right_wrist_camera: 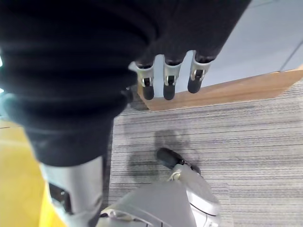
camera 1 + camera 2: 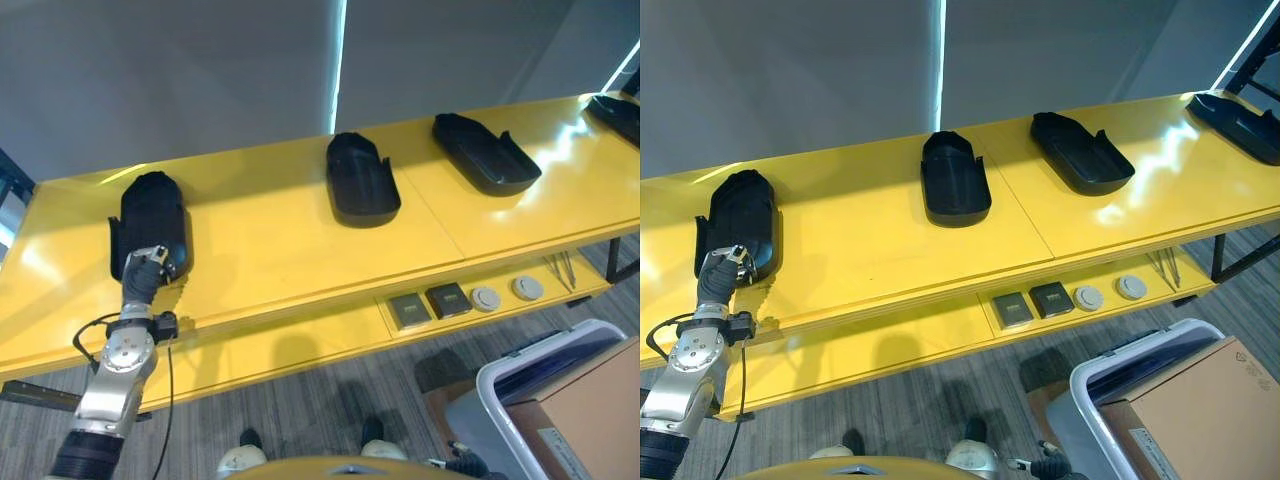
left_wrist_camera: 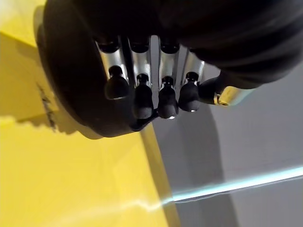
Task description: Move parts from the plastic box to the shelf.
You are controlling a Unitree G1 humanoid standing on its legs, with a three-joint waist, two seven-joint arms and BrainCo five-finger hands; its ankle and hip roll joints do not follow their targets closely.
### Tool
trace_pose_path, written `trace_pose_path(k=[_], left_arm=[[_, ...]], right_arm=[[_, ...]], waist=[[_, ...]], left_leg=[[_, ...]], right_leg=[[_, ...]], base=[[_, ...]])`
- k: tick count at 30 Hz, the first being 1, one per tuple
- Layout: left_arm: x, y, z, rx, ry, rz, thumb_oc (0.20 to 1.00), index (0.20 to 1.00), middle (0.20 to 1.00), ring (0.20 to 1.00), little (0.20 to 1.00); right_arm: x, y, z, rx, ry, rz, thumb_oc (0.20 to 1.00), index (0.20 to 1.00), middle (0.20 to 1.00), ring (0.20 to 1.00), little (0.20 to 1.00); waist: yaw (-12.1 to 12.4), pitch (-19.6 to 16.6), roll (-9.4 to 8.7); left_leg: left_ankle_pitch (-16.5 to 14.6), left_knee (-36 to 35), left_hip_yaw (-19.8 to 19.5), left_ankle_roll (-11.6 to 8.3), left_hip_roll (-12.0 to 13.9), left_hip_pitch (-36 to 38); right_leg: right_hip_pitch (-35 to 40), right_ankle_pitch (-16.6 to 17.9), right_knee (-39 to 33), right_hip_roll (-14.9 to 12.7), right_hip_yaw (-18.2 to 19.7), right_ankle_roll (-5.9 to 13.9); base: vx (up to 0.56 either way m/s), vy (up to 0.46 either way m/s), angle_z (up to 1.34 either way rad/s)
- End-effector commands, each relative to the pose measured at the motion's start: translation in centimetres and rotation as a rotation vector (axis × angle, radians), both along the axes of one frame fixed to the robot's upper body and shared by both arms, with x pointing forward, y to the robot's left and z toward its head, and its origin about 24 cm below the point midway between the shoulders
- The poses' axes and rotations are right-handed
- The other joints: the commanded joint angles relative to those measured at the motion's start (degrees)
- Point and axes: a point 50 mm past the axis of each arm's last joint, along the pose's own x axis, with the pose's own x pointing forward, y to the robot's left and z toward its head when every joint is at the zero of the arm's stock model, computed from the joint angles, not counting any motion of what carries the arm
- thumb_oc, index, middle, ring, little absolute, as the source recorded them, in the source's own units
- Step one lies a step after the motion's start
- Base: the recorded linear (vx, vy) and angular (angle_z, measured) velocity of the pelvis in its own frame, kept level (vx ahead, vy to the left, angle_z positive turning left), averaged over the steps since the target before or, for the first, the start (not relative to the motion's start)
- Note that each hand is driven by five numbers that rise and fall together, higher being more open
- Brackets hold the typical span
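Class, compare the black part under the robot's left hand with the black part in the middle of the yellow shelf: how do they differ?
The left part lies domed side up; the middle part lies hollow side up. The left hand rests on the left part; nothing touches the middle part. Both are black, elongated shells on the yellow shelf.

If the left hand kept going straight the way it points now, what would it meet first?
The left hand points toward the back of the yellow shelf, and the black part at that end lies right in front of it. Its fingers already rest against this part, so it would simply push the part; past it stands the grey wall.
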Motion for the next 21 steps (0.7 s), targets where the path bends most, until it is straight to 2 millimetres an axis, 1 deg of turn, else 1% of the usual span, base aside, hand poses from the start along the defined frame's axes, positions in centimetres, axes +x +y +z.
trace_pose_path(k=[1,4,12,17,21], left_arm=[[0.7,1.6,1.3,0.08,-0.045,0.076,0.2,0.2,0.2,0.2,0.2],[0.7,1.3,0.1,0.063,-0.006,0.078,0.2,0.2,0.2,0.2,0.2],[1.0,0.6,-1.1,0.029,0.019,0.083,0.2,0.2,0.2,0.2,0.2],[2.1,0.6,-1.1,0.037,0.005,0.126,0.2,0.2,0.2,0.2,0.2],[3.3,1.2,-0.9,0.041,0.0,0.179,0.2,0.2,0.2,0.2,0.2]], right_arm=[[0.7,-0.7,0.3,-0.021,-0.015,0.001,1.0,1.0,1.0,1.0,1.0],[0.9,-0.5,0.3,-0.017,-0.016,0.009,1.0,1.0,1.0,1.0,1.0],[1.4,-0.2,0.4,-0.014,-0.015,0.032,1.0,1.0,1.0,1.0,1.0],[1.6,-0.3,0.4,-0.016,-0.004,0.064,1.0,1.0,1.0,1.0,1.0],[2.0,-0.3,0.5,-0.019,0.004,0.088,1.0,1.0,1.0,1.0,1.0]], waist=[[0.28,0.29,-1.53],[0.23,0.4,-1.69],[-0.09,0.53,-1.87],[-1.04,0.16,-1.94],[-2.02,-0.29,-1.94]], left_leg=[[-3.45,7.34,-0.8,1.45,1.0,-3.65],[-3.51,7.46,-0.89,1.44,1.01,-3.69],[-3.45,7.48,-0.65,1.39,1.13,-3.61],[-3.29,7.31,-0.24,1.32,1.31,-3.18],[-3.18,7.14,0.15,1.3,1.45,-2.73]], right_leg=[[0.21,-5.41,6.04,-2.52,2.34,2.47],[0.22,-5.5,6.12,-2.43,2.42,2.41],[0.21,-5.53,6.19,-2.36,2.49,2.39],[0.26,-5.62,6.26,-2.23,2.92,2.43],[0.24,-5.69,6.42,-2.18,3.38,2.51]], base=[[0.0,0.0,0.0],[0.0,0.0,0.0],[0.0,0.0,0.0],[0.0,0.0,0.0],[0.0,0.0,0.0]])
